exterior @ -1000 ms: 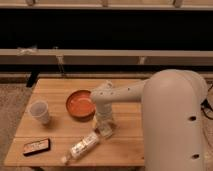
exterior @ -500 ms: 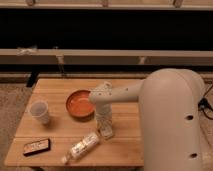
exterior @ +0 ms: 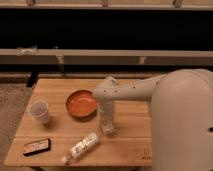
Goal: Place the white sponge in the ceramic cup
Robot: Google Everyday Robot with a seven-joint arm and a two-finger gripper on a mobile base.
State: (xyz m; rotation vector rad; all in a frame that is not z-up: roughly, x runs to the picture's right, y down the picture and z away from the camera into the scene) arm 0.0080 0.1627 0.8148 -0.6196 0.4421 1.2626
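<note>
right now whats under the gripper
The gripper, shut, points down just beside the orange bowl. A pale block, likely the white sponge, shows at its tips; the gripper covers most of it.

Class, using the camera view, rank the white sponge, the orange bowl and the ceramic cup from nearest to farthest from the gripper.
1. white sponge: at the tips of the gripper, which points down mid-table.
2. orange bowl: just picture-left of the gripper, slightly farther back.
3. ceramic cup: near the table's picture-left edge.
</note>
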